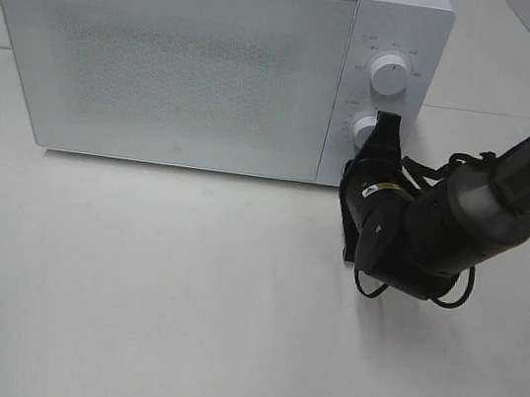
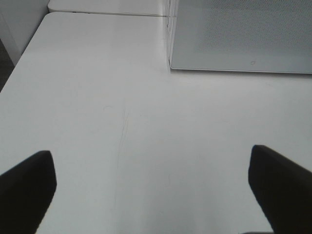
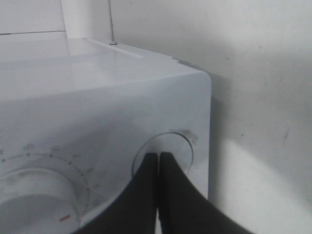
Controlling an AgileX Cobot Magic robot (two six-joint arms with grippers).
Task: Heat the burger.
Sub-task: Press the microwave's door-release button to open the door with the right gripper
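Note:
The burger is out of view in every frame. A white microwave stands at the back of the table with its door closed. My right gripper is shut, and its black fingertips rest against the lower round knob on the control panel. The right wrist view shows the closed tips on that round knob, with the larger dial beside it. In the left wrist view my left gripper is open over bare table, holding nothing, with the microwave's door corner ahead of it.
The upper dial sits above the knob being touched. The white table spreads in front of the microwave. My right arm reaches in from the right edge. A wall lies beyond the microwave's side.

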